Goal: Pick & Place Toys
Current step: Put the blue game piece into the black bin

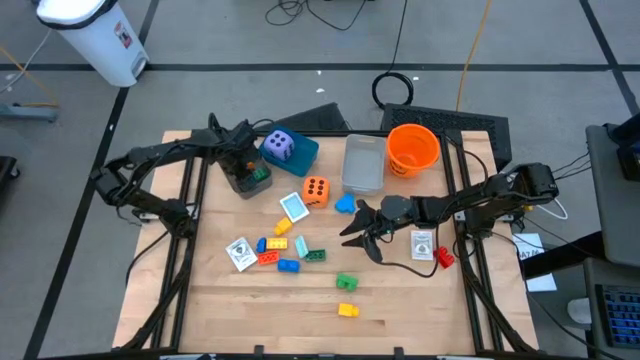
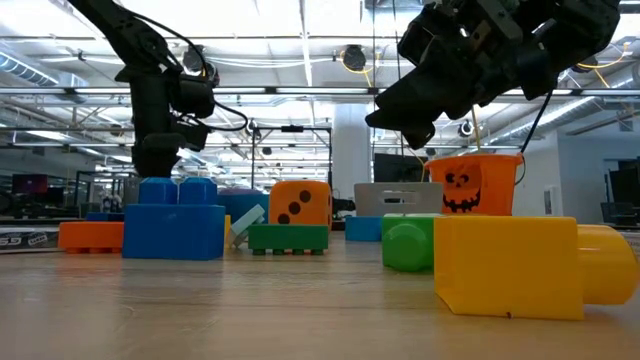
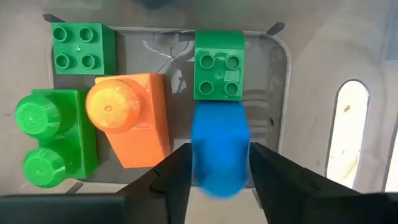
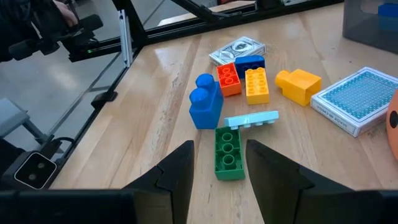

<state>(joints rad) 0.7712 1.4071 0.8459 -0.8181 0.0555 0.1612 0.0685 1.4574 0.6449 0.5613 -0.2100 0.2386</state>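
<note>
Grey bin [image 3: 280, 68] is your landmark: left gripper [image 3: 221, 163] hangs above it clamping a blue brick [image 3: 219, 149]; release next. Right gripper [image 4: 219, 163], well away from it, points toward a green brick [image 4: 229, 152], jaws unclosed.

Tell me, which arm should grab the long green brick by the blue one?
The right. Its open claw points at that green brick, while the left claw is busy with a blue brick over the tray.
</note>
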